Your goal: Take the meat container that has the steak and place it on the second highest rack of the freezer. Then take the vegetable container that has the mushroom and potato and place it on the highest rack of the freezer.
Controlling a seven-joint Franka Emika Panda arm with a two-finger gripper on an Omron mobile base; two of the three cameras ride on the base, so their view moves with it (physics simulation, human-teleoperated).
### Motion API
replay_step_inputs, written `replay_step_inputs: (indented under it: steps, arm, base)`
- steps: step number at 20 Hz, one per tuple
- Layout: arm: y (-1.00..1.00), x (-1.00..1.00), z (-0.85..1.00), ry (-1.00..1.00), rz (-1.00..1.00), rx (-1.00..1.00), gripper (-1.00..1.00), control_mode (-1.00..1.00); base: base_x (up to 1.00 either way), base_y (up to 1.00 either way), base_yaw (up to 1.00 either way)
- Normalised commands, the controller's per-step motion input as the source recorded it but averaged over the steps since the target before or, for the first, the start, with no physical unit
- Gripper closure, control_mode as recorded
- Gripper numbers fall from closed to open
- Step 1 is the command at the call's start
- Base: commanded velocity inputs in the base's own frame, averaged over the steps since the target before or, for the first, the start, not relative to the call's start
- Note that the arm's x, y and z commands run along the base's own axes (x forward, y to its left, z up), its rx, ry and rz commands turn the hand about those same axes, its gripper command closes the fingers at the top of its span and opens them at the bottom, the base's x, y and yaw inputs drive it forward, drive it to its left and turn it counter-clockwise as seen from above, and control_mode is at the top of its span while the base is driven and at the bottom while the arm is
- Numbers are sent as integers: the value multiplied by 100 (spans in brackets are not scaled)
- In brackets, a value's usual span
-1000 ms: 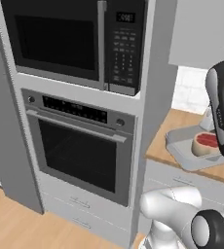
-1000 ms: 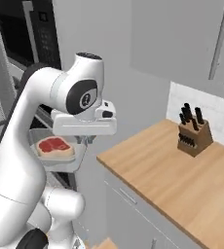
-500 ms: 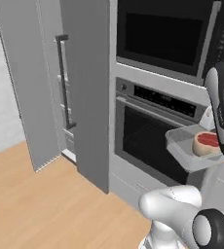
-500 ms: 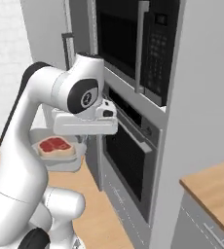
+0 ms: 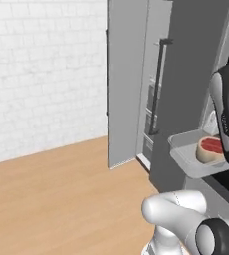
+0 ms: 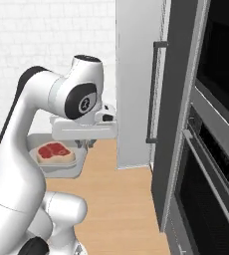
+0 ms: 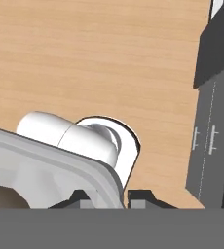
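Freezer (image 5: 131, 89) first: tall grey cabinet with its door swung open, long black bar handle (image 5: 159, 87) on the neighbouring panel, light shelves just visible in the gap behind it. In the right base view the same open door (image 6: 136, 84) stands just left of the black oven (image 6: 216, 149). Wood floor (image 5: 61, 194) runs in front, white brick wall (image 5: 42, 69) behind.

Arm (image 6: 61, 99) is folded close to the base, and this reads as the carry stage of the first half of the task: container lifted, not yet at the racks. Holding it tucked in and low likely keeps the load steady while the base lines up with the freezer opening.

Meat container (image 5: 193, 149), a shallow grey tray, hangs in the air beside the arm, well apart from the freezer shelves. It sits roughly level, open side up, so the steak stays put. In the right base view the tray (image 6: 61, 167) sits below the hand, its long side running roughly left to right across the picture.

Gripper (image 7: 123, 194): jaws nearly together, clamped on the tray's rim (image 7: 92, 170), one tip each side of the wall.

Steak (image 5: 211, 148), red with a pale fat edge, lies flat inside; in the right base view the steak (image 6: 54, 152) has its long axis along the tray.
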Motion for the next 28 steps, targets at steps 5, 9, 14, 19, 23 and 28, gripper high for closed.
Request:
replay_step_inputs:
  steps: [5,9,14,19,23,28]
  arm:
    - [0,0,0,0,0,0,100,100]
    - [0,0,0,0,0,0,100,100]
    - [0,0,0,0,0,0,100,100]
    - [0,0,0,0,0,0,100,100]
    - [0,0,0,0,0,0,100,100]
    - [0,0,0,0,0,0,100,100]
  base:
    - [100,25,11]
    - [100,62,-12]
    - [96,52,-39]
    - [75,40,-69]
    - [51,47,-70]
    - [12,69,-52]
